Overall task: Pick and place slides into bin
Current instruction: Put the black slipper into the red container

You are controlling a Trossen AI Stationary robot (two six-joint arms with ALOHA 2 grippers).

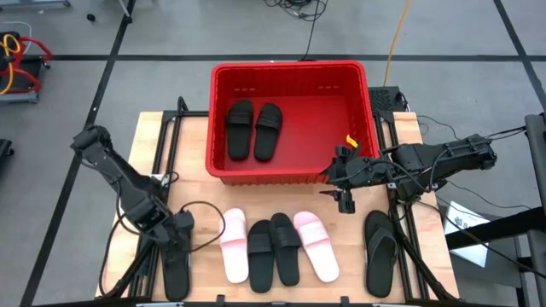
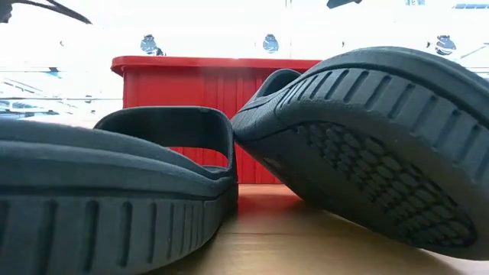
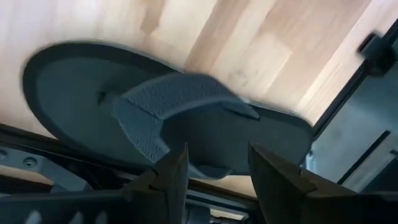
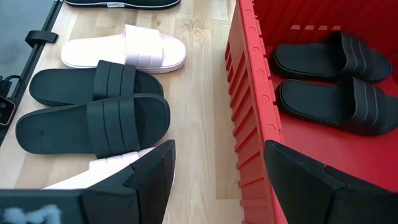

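Left arm reaches low, its gripper (image 1: 177,241) spread just above a black flip-flop (image 3: 168,118) on the worktop (image 1: 153,141). Right arm extends level, its gripper (image 1: 339,181) spread over the near wall of the red bin (image 1: 290,175). Two black slides (image 1: 253,130) lie inside, beyond it; four slides (image 1: 273,247) beside it on the worktop

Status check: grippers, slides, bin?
Left gripper open, over a black flip-flop at the table's left front. Right gripper open, above the bin's front wall. Two black slides binned; pink pair, others on the table.
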